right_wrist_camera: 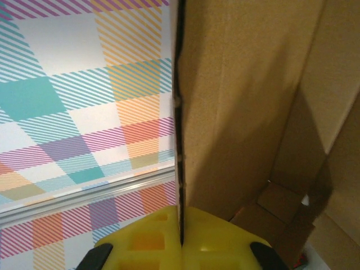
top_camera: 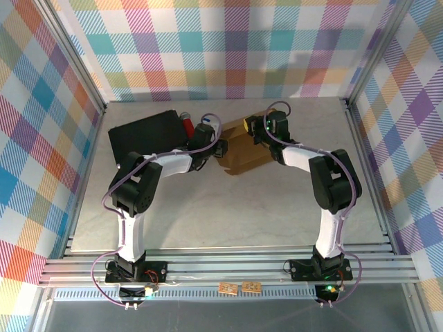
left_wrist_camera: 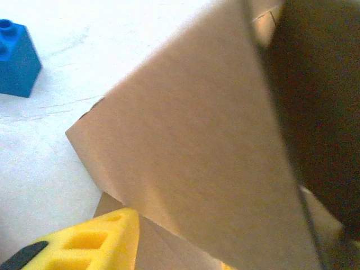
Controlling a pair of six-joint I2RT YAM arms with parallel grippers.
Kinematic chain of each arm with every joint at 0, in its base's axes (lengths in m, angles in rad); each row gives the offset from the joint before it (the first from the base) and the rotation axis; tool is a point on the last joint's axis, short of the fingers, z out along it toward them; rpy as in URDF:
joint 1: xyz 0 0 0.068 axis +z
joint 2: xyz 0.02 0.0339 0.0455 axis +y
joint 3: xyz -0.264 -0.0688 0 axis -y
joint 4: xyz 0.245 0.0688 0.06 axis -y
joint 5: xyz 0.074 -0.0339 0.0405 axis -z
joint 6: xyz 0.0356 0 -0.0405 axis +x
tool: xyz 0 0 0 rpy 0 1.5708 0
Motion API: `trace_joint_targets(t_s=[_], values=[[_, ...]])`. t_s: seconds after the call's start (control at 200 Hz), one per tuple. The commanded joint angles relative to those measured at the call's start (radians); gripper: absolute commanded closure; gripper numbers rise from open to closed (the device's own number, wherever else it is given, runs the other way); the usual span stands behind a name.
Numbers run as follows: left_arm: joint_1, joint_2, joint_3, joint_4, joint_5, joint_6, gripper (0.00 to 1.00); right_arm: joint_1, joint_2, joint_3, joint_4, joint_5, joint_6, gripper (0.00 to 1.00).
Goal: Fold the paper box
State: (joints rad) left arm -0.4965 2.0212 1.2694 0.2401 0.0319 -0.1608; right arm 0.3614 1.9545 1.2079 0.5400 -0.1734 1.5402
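1. Currently the paper box (top_camera: 243, 149) sits back-centre on the bench (top_camera: 277, 207), the right gripper (right_wrist_camera: 181, 236) pinching one raised panel (right_wrist_camera: 242, 112); whether the left gripper (top_camera: 216, 146) grips, I cannot tell.
2. Risk: pulling sideways could tear or crease that panel.

The pale, faintly marbled tabletop (top_camera: 228, 207) spreads out ahead of my two arm bases. In the overhead frame a black flat case (top_camera: 147, 133) lies on it at upper left, and the paper box (top_camera: 242, 149) rests at upper centre. My left wrist view has a blue brick (left_wrist_camera: 17, 59) on it, upper left.
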Motion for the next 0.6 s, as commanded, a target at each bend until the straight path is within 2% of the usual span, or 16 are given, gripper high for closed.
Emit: trace_joint_targets(t_s=[0.0,0.07,0.245,0.34,0.405,0.47,0.53,0.595], values=[[0.014,0.022,0.055,0.080,0.024,0.023,0.63,0.015,0.035,0.038,-0.150,-0.039,0.008,1.00],[0.013,0.033,0.070,0.086,0.032,0.012,0.64,0.018,0.049,0.051,-0.160,-0.026,0.002,1.00],[0.018,0.037,0.086,0.085,0.040,-0.003,0.64,0.021,0.128,0.093,-0.034,-0.005,0.017,1.00],[0.024,0.030,0.087,0.078,0.055,-0.005,0.71,0.025,0.123,0.117,-0.040,0.025,0.016,1.00],[0.027,0.020,0.089,0.068,0.069,-0.005,0.76,0.028,0.091,0.127,-0.099,0.051,0.013,1.00],[0.027,0.010,0.086,0.055,0.087,-0.008,0.77,0.033,0.039,0.125,-0.213,0.092,0.018,1.00],[0.025,-0.015,0.067,0.055,0.098,-0.022,0.73,0.038,-0.021,0.122,-0.345,0.135,0.031,1.00],[0.021,-0.062,0.030,0.057,0.099,-0.050,0.65,0.047,-0.085,0.125,-0.509,0.184,0.043,1.00]])
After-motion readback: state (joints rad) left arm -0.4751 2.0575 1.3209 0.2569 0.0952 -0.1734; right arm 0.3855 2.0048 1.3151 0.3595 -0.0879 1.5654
